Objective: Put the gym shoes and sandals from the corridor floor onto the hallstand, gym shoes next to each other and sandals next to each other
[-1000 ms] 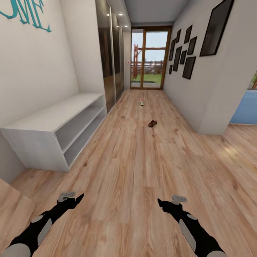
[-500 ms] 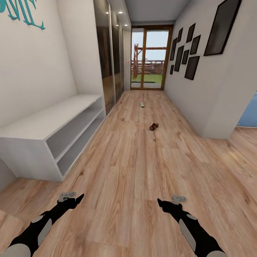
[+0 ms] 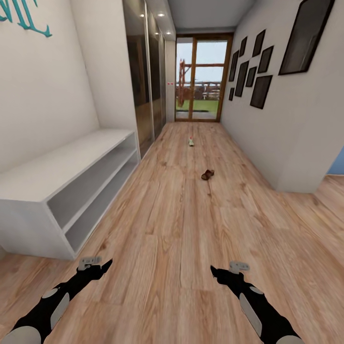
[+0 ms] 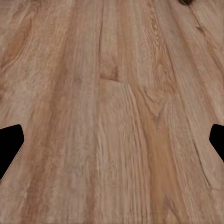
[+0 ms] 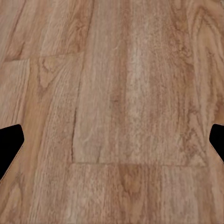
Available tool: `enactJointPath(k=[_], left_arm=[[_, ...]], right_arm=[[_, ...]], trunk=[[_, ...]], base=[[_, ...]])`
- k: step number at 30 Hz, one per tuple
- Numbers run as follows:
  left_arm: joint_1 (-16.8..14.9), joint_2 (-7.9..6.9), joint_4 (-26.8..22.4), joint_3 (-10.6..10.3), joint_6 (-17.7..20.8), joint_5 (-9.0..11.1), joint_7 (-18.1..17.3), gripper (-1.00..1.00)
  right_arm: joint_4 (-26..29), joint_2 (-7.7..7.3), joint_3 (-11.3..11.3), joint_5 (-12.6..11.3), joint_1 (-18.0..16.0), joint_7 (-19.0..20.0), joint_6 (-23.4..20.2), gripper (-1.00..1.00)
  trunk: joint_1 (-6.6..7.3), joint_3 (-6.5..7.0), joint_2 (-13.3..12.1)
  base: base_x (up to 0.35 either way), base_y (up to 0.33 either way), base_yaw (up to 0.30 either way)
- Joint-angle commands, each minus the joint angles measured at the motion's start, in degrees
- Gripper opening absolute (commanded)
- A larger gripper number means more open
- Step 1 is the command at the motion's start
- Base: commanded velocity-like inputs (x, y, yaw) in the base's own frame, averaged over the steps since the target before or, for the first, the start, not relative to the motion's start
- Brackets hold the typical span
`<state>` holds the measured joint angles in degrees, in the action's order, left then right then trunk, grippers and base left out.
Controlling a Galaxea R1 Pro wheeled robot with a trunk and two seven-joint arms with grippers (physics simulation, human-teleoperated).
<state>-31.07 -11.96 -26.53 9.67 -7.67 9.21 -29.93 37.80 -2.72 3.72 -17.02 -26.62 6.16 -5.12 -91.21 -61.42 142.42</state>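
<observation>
Head view, left to right: white two-bay bench (image 3: 71, 186) along left wall; left gripper (image 3: 106, 264) low, spread, empty; gym shoe (image 3: 190, 142) far down the corridor floor (image 3: 181, 229); brown sandal (image 3: 207, 175) nearer; right gripper (image 3: 215, 271) spread, empty.

view: advanced along corridor floor (image 3: 181, 224) | white bench (image 3: 71, 186) nearer, lower left | sandal (image 3: 207, 175) closer
</observation>
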Motion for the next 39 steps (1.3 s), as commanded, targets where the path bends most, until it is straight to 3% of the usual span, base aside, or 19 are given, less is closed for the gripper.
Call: enactJointPath(k=[1, 11, 39], left_arm=[[-0.04, 0.01, 0.07, 0.17, 0.02, 0.28, -0.39, 1.00], [-0.04, 0.01, 0.07, 0.15, 0.02, 0.26, -0.39, 1.00], [0.00, 0.19, 1.81, -0.03, -0.05, -0.04, 0.31, 1.00]], right_arm=[[0.11, -0.07, 0.21, -0.47, -0.01, -0.01, -0.25, 1.00], [0.19, -0.02, 0.32, -0.47, -0.03, -0.07, -0.35, 1.00], [0.03, 0.13, 0.09, -0.47, -0.01, -0.13, -0.59, 1.00]], trunk=[[-0.03, 0.03, 0.02], [-0.03, 0.75, 0.02], [-0.03, 0.82, 0.02]], base=[[0.347, 0.000, 0.000], [0.347, 0.000, 0.000], [0.347, 0.000, 0.000]])
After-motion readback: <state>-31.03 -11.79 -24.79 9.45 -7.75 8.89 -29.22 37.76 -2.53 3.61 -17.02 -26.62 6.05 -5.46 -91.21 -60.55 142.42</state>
